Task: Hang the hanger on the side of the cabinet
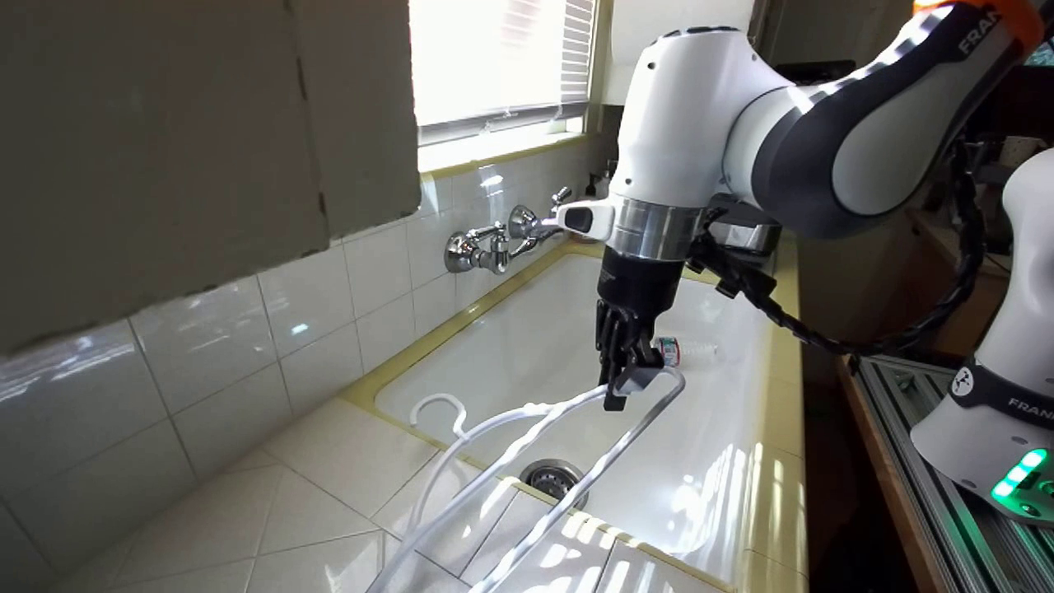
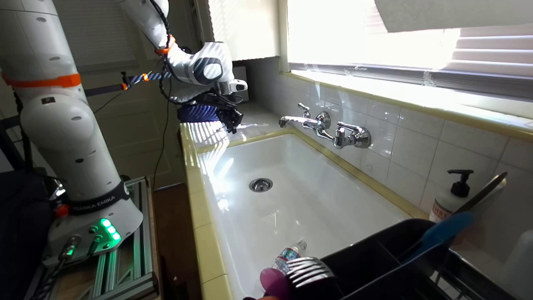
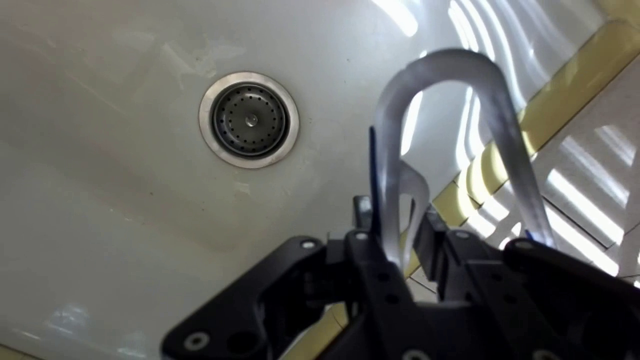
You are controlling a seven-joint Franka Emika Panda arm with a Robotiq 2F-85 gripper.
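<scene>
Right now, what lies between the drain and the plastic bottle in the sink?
Only white sink floor with a few light reflections lies between the drain and the plastic bottle; that shows in an exterior view.

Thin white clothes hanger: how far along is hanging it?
Done: the black gripper is closed on the thin white clothes hanger. In hand: its looped end, held over the white sink. Left: hanging it on the side of the grey-looking cabinet; its curved hook is free.

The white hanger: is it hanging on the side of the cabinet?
No, in an exterior view the hanger is gripped by the fingers above the sink.
</scene>
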